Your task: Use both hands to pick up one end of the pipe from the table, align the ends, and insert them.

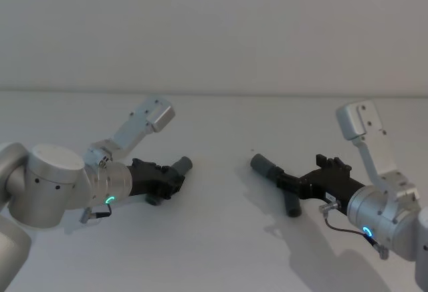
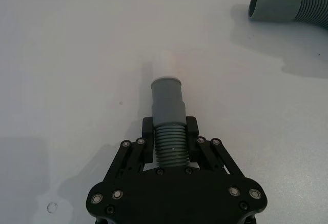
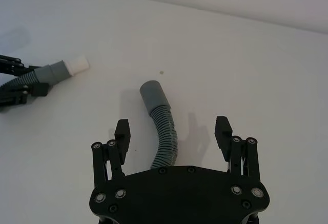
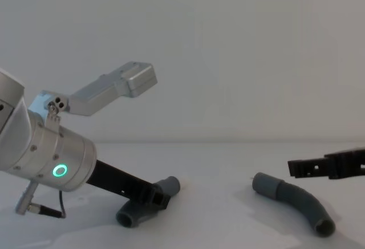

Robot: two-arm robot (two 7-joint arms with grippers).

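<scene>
When read from the head view, left gripper [image 1: 172,180] low at centre-left of the frame, jaws pinched onto the ribbed body of the left hose piece [image 2: 170,149] just behind its plug cuff [image 2: 168,101]. Plug cuff clear of the fingers, projecting forward, ending in a narrower white tip [image 3: 78,64]. As seen from the chest view, plug cuff still down at the table [image 1: 214,252] top, opposite end of that piece down near the surface at lower left; contact there not determinable. Right gripper [image 3: 172,128] at lower right of the head view, jaws spread wide, one finger on each side of the right hose piece [image 3: 166,137], neither finger touching it. Right hose piece flat on the table, curved, with its socket cuff [image 3: 152,97] beyond the fingertips and pointing toward frame centre. From the chest view, right gripper entering at the right edge, above the piece and apart from it. Hollow mouth of the socket cuff visible at upper right of the left wrist view. Between plug cuff and socket cuff, a wide strip of bare table across the middle of the head view; the two pieces well apart. Far table edge against the pale wall [image 1: 214,31] across the upper frame, well behind both grippers; open surface also toward bottom centre.
</scene>
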